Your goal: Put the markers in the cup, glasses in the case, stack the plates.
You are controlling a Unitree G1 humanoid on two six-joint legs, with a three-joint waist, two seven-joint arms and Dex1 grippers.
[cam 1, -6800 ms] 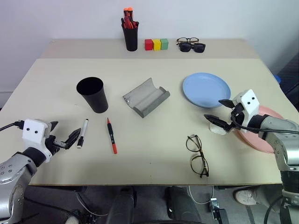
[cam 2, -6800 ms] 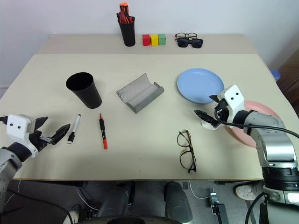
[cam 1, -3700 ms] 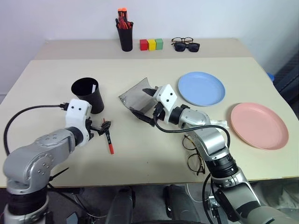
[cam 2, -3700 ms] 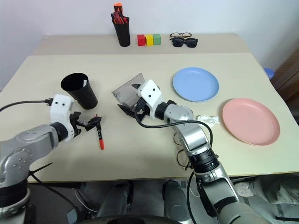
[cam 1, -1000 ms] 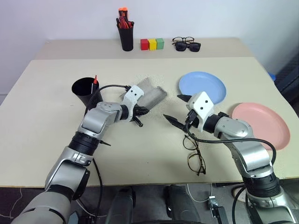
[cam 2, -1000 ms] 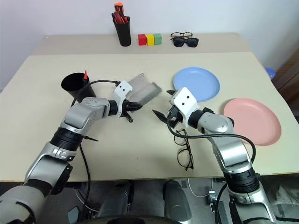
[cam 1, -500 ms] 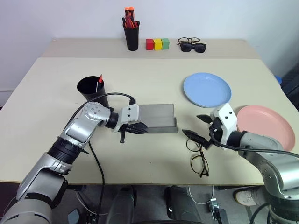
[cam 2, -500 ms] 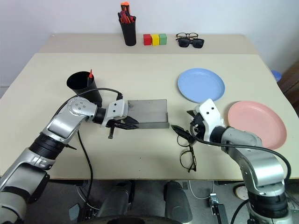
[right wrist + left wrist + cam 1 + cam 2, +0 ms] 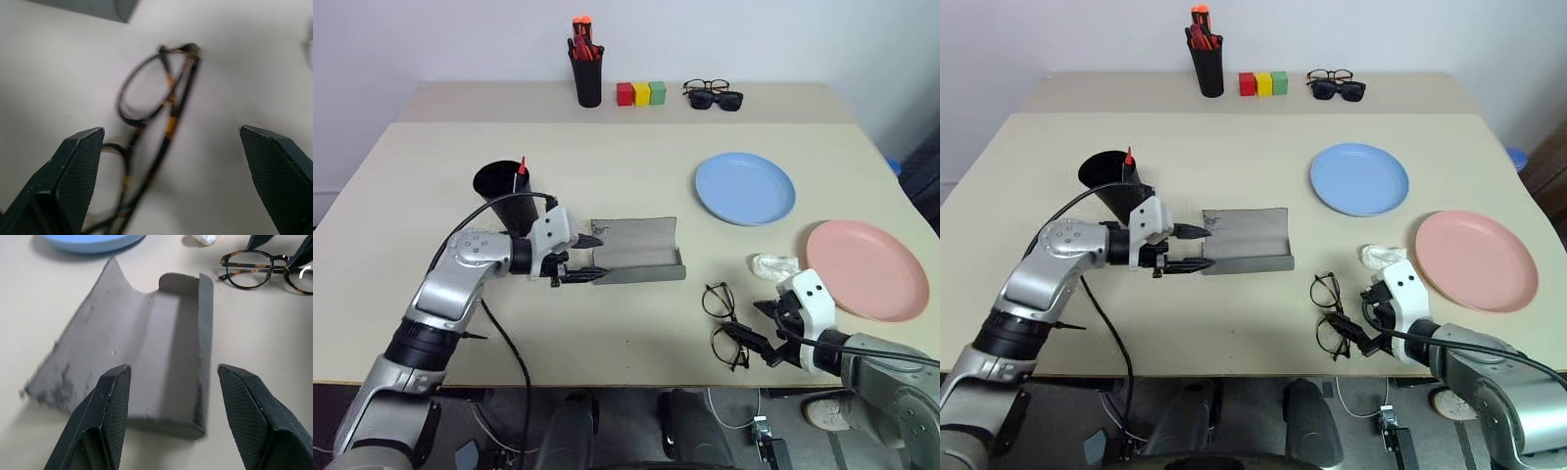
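The grey case (image 9: 636, 252) lies open and flat at mid-table. My left gripper (image 9: 588, 258) is open at its left end, fingers (image 9: 115, 401) spread across that end without gripping it. Behind the left arm stands the black cup (image 9: 502, 190) with a red marker (image 9: 521, 166) sticking out. The wire-rimmed glasses (image 9: 724, 319) lie near the front edge. My right gripper (image 9: 759, 327) stands open just to their right, fingers (image 9: 73, 166) wide on either side of them. The blue plate (image 9: 745, 188) and the pink plate (image 9: 872, 270) lie apart at the right.
A crumpled white wad (image 9: 773, 264) lies between the glasses and the pink plate. On the far table stand a black holder of red pens (image 9: 587, 73), three coloured blocks (image 9: 641, 93), and two pairs of dark glasses (image 9: 713, 95).
The case has swung round to lie flat and square. My left gripper has opened and drawn back leftward off it. My right gripper pulled back toward the front edge, beside the glasses.
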